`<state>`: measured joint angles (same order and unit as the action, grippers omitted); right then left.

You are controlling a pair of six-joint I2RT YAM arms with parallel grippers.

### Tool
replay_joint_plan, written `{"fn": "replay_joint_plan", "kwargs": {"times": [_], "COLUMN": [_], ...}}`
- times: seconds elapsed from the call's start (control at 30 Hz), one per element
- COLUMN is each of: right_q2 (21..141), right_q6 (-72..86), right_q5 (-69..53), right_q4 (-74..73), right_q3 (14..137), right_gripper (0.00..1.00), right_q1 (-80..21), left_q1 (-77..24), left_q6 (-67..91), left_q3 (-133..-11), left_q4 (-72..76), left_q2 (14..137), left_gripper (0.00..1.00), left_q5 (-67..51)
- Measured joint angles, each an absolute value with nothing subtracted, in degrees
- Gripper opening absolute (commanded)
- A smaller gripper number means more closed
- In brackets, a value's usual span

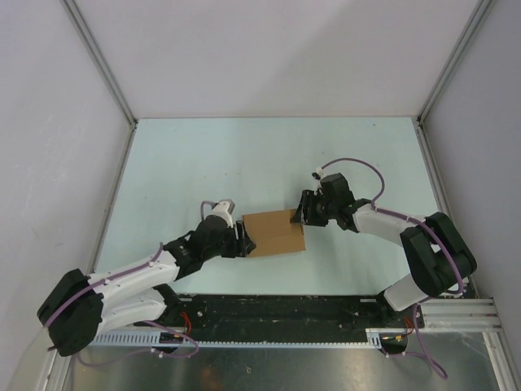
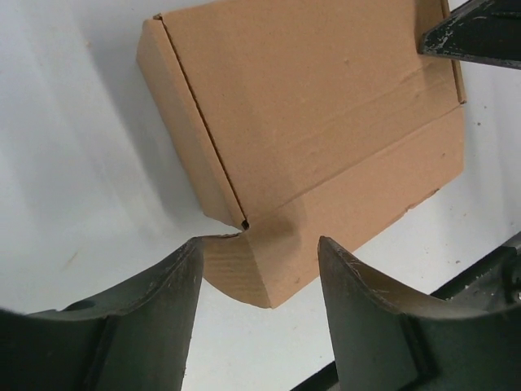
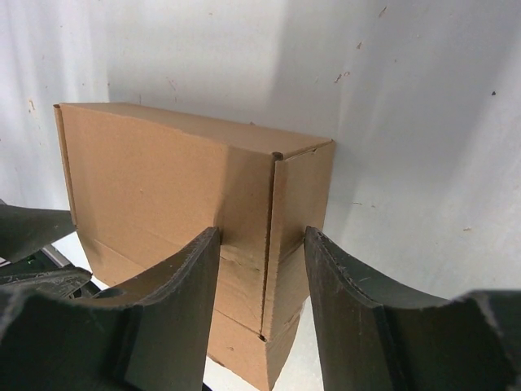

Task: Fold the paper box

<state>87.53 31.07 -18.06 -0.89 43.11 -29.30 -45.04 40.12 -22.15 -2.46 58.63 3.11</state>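
Paper box (image 1: 275, 234) sits at frame centre, looks nearly closed with lid down, one end tab (image 2: 248, 273) not tucked yet; left gripper (image 2: 259, 244) and right gripper (image 3: 262, 232) part-open, straddling opposite ends, no confirmed clamp.

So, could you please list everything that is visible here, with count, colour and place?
box: 1, brown, middle of the table, between the two grippers
table: 1, pale blue-white, inside the walls
walls: 3, pale grey, left, far and right sides
rail: 1, black and silver, near edge
cables: several, purple, along both arms
arms: 2, white and black, bases at the near edge
left gripper: 1, black, jaws apart, at the box's left end
right gripper: 1, black, jaws apart, at the box's far right corner
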Motion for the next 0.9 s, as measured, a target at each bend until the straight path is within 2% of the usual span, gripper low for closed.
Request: {"fn": "replay_joint_plan", "kwargs": {"times": [0.4,0.9], "right_q2": [87.5,87.5], "right_q6": [31.1,31.1], "right_q5": [-18.1,-18.3], "right_q4": [-0.8,-0.6], "right_q3": [43.1,43.1], "right_gripper": [0.50,0.50], "right_q1": [-29.3,-29.3], "left_q1": [-45.1,-46.0], "left_q6": [41.1,41.2], "left_q3": [-22.2,-23.1], "left_q4": [-2.0,-1.8], "left_q2": [62.3,63.8], "left_gripper": [0.63,0.55], "left_q5": [0.1,-0.7]}}
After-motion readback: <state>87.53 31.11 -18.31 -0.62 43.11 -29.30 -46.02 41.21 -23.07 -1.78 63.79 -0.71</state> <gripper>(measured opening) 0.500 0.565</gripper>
